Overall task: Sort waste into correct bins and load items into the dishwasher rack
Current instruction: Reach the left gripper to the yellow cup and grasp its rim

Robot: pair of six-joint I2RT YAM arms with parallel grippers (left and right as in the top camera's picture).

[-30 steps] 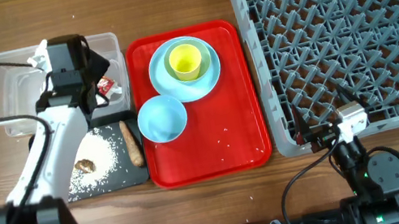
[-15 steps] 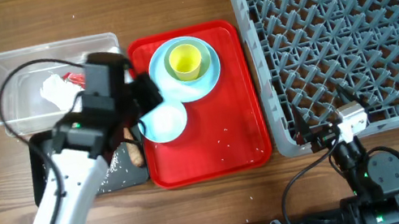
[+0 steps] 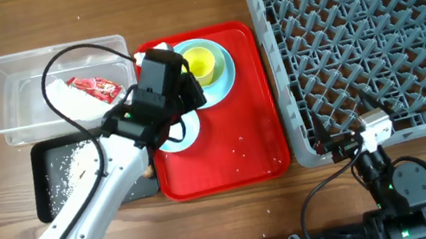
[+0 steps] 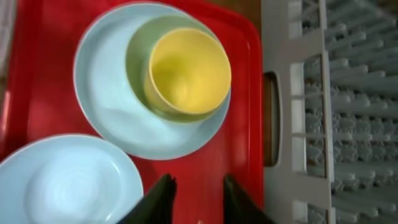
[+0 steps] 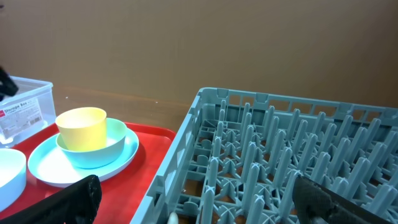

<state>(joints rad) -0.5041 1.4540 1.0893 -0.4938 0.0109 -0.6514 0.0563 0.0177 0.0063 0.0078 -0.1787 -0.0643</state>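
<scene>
Wooden tabletop (image 3: pixel 230 213): clear tub (image 3: pixel 11 129) holds the crumpled napkin (image 3: pixel 69 99) and the red wrapper (image 3: pixel 95 88), which lies diagonally. Black tray (image 3: pixel 42 186) holds white crumbs (image 3: pixel 68 167). Yellow cup (image 4: pixel 186 68) stands upright in green bowl (image 4: pixel 140 53) on blue plate (image 4: pixel 99 81), on the red tray (image 3: pixel 242 132). Fingers apart on left gripper (image 4: pixel 196 199) and right gripper (image 5: pixel 196 186).

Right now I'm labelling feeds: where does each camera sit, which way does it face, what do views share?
Overhead: above the table, facing straight down on red tray and dishwasher rack; left arm shows.
Left wrist: above the tray, facing down on the yellow cup; own fingers at bottom.
Right wrist: low beside the rack, facing level across it; own fingers at bottom corners.
Shared: all three show the cup.
</scene>
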